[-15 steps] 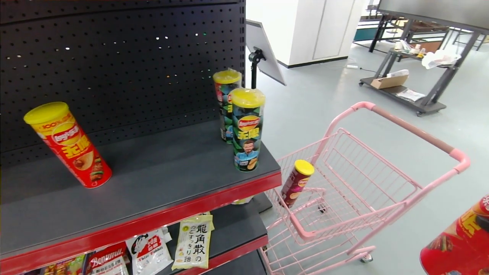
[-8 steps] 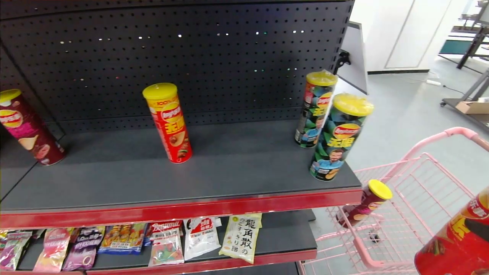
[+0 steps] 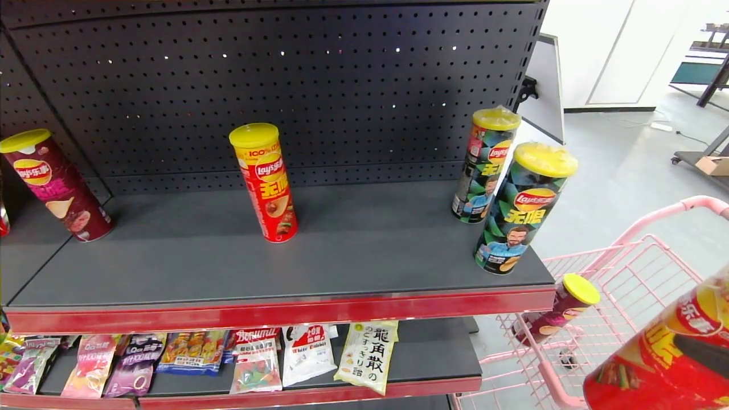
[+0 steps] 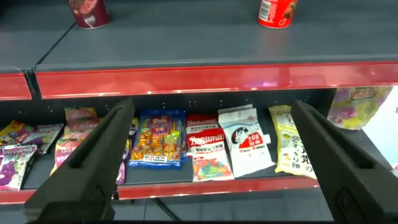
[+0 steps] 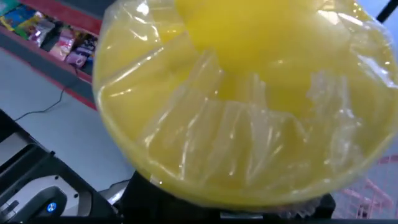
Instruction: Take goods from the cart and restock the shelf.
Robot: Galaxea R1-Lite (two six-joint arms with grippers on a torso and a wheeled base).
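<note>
Cart (image 3: 700, 201) holds maroon can (image 3: 555, 313); claw (image 3: 683, 356) grips red can (image 3: 641, 373).

Dark shelf (image 3: 370, 256): maroon can (image 3: 57, 185), red can (image 3: 266, 182), two green cans (image 3: 524, 216). Lower tier (image 3: 433, 353): snack bags (image 3: 256, 364).

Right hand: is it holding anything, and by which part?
Yes: the right hand holds a red chip can by its body, below the yellow lid. The left hand is open and empty.
</note>
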